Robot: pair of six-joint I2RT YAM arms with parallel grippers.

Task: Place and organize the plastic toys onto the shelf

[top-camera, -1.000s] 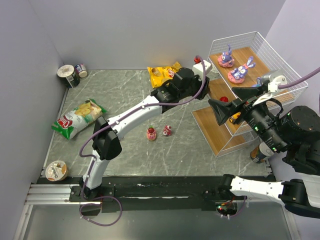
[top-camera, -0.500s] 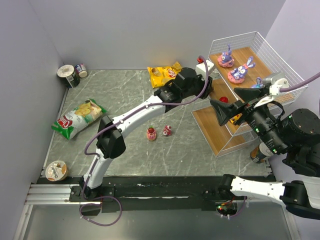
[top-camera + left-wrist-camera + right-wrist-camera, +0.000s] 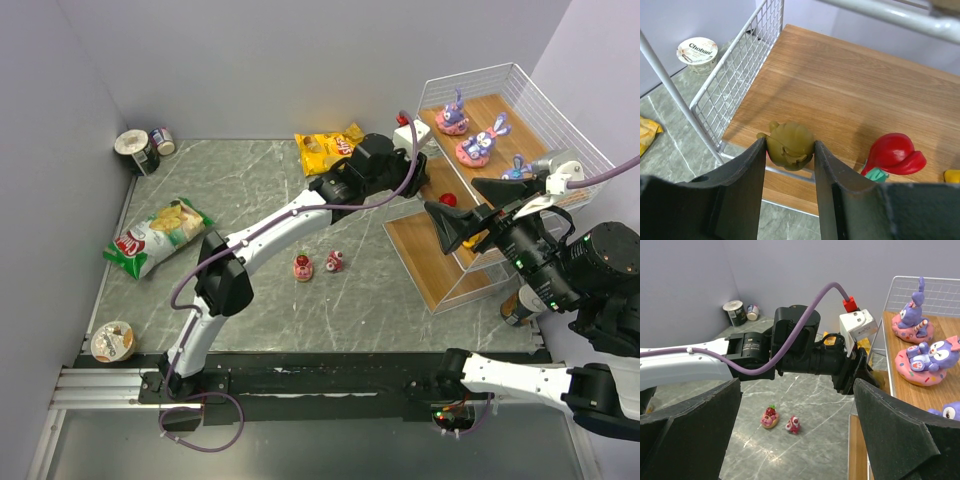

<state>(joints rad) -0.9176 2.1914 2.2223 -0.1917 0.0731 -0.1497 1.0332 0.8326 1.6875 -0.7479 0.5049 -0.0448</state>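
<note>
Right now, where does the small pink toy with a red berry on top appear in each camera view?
Top external: pink berry-topped toy on the table, picture centre, just left of a second small toy.
Left wrist: not in it.
Right wrist: lower centre, again left of the second small toy.
Shared landmark: the white wire shelf, at right in top and right wrist, filling left wrist.
</note>
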